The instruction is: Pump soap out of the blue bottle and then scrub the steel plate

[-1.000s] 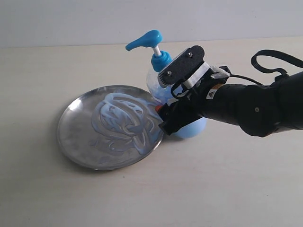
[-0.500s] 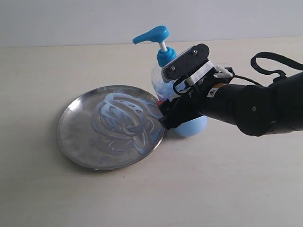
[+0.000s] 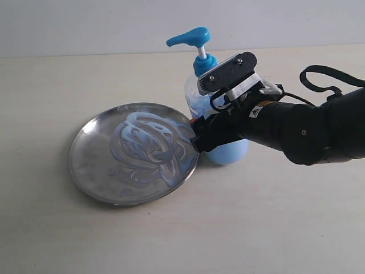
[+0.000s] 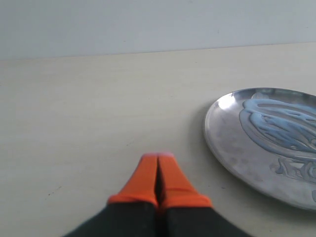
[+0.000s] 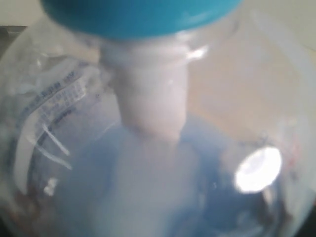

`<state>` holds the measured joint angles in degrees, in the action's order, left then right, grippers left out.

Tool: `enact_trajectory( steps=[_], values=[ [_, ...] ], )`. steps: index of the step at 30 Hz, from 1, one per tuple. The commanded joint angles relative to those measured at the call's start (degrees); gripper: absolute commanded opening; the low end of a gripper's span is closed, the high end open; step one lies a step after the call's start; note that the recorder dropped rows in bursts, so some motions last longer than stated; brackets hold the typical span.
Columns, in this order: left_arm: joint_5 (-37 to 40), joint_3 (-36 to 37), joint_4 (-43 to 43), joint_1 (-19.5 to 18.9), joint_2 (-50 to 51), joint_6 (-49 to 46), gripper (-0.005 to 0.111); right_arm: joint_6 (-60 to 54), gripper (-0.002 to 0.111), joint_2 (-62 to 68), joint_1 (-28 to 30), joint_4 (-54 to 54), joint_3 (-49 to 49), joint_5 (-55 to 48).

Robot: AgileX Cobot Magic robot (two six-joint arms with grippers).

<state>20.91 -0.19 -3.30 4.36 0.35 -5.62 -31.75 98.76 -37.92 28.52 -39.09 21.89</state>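
The steel plate [image 3: 91, 165] lies on the table left of centre, with pale blue-white soap [image 3: 148, 145] swirled over it. The blue bottle [image 3: 231, 151] stands at the plate's right rim, its blue pump head [image 3: 191, 37] pointing left over the plate. My right gripper [image 3: 199, 134] is closed around the bottle's body from the right. In the right wrist view the bottle [image 5: 148, 163] and its blue collar [image 5: 138, 15] fill the picture and hide the fingers. My left gripper [image 4: 158, 160] is shut and empty, well above bare table beside the plate [image 4: 237, 148] and its soap [image 4: 281, 123].
The pale table [image 3: 171, 240] spreads all round the plate, and a light wall [image 3: 85, 23] closes the far side. A black cable loop [image 3: 325, 71] arches over my right arm.
The bottle, held by my right gripper, has swung from leaning left to nearly upright and shifted a little right. The plate has stayed still.
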Motion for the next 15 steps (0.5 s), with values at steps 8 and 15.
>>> enact_trajectory(
  steps=[8, 15],
  values=[
    [-0.51, 0.19, -0.22, 0.24, -0.35, -0.2, 0.0, 0.3, 0.0, -0.87, -0.04, -0.65, -0.85, 4.52],
    [-0.51, 0.19, -0.22, 0.24, -0.35, -0.2, 0.0, -0.09, 0.0, -0.77, -0.04, -1.46, -0.85, 5.45]
  ],
)
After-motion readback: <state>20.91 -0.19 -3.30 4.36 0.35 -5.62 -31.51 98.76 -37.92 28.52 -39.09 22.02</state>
